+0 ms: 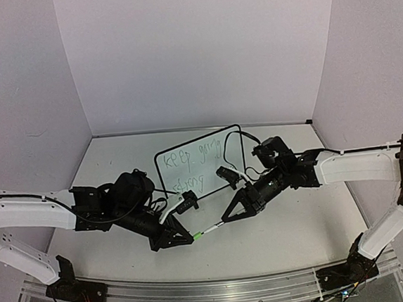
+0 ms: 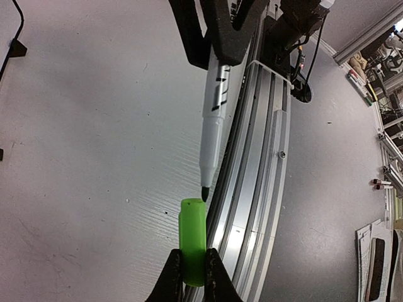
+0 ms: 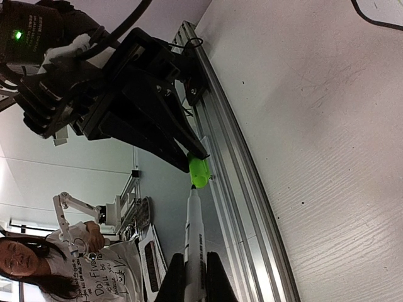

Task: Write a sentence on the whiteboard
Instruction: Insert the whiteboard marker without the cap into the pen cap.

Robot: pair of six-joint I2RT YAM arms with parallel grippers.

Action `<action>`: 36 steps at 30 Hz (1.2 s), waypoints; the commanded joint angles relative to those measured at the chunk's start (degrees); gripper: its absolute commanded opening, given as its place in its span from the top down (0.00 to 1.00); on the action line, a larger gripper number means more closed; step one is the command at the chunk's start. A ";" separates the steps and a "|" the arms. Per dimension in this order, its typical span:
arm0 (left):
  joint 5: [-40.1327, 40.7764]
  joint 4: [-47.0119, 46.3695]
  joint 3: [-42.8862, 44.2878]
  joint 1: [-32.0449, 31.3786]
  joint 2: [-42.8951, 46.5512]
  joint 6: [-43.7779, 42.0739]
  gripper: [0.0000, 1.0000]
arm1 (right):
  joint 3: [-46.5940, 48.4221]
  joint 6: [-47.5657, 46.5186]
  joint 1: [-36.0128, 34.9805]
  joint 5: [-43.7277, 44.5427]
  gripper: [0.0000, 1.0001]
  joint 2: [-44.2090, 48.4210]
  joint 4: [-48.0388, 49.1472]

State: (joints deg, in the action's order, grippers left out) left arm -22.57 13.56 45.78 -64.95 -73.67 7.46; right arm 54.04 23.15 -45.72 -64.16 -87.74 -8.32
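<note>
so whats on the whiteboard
On the small black-framed white board, two lines of thin green handwriting, roughly "keep going" then another word; black arm parts cover its lower edge.

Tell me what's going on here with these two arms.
The whiteboard lies flat at the back of the table with a green sentence written on it in two lines. In front of it, the right tool grips the white marker by its barrel, and the left tool pinches the green cap. The marker's bare tip sits right at the cap's mouth, not yet inside. They look set to recap the pen.
</note>
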 commanded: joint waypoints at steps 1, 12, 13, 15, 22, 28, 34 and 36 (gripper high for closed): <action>-1.45 -1.07 2.43 -0.16 0.81 -0.19 1.00 | 2.39 -1.25 -0.36 0.58 1.00 2.04 0.12; -1.21 -1.18 1.48 -0.18 2.06 0.36 1.00 | 2.27 -0.92 -0.37 0.93 1.00 2.93 -0.03; -1.17 -1.20 1.49 -0.18 2.13 0.36 1.00 | 2.23 -0.87 -0.37 0.86 1.00 2.83 -0.03; -1.16 -1.33 1.51 -0.18 2.26 0.36 1.00 | 2.21 -0.83 -0.38 0.61 1.00 2.62 -0.04; -0.89 -1.63 1.64 -0.17 2.73 0.36 1.00 | 2.05 -0.91 -0.37 0.34 1.00 2.10 -0.19; -1.08 -1.61 1.76 -0.17 2.64 0.47 1.00 | 2.01 -1.00 -0.43 0.32 1.00 1.90 -0.21; -1.31 -1.70 1.84 -0.16 3.09 0.53 1.00 | 1.94 -1.11 -0.43 0.50 1.00 1.70 -0.21; -1.52 -1.81 1.78 -0.18 3.21 0.57 1.00 | 1.95 -1.10 -0.38 0.62 1.00 1.64 -0.21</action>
State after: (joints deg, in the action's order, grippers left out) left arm -22.95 13.49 45.76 -64.95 -72.58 7.52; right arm 54.26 22.93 -45.80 -63.68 -86.35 -8.63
